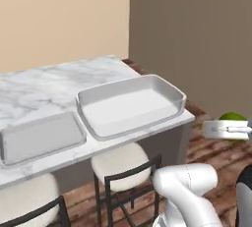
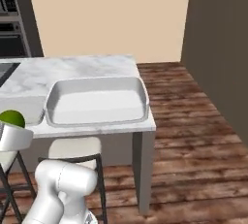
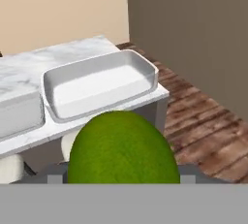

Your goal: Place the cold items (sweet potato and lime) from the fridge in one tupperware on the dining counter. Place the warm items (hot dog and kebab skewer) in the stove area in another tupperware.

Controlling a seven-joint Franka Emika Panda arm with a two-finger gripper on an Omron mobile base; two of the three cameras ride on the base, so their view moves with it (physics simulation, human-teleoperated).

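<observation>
My gripper [image 1: 231, 125] is shut on the lime [image 1: 232, 117], a round bright green fruit, and holds it in the air in front of the dining counter [image 1: 39, 88]. The lime [image 3: 121, 150] bulges large at the bottom of the hand view and peeks over the hand [image 2: 10, 130] as lime [image 2: 12, 118] at the left edge of the right base view. On the marble slab's near end stands the large deep tupperware [image 1: 130, 104], empty. The smaller grey tupperware [image 1: 42, 136] lies to its left. The sweet potato, hot dog, kebab skewer, fridge and stove area are out of view.
Two white round stools [image 1: 120, 164] with dark frames stand under the counter's front edge. Wooden floor [image 2: 193, 145] stretches open to the right of the counter, up to a dark brown wall [image 1: 197, 39]. A dark oven column [image 2: 9, 24] stands at the far left.
</observation>
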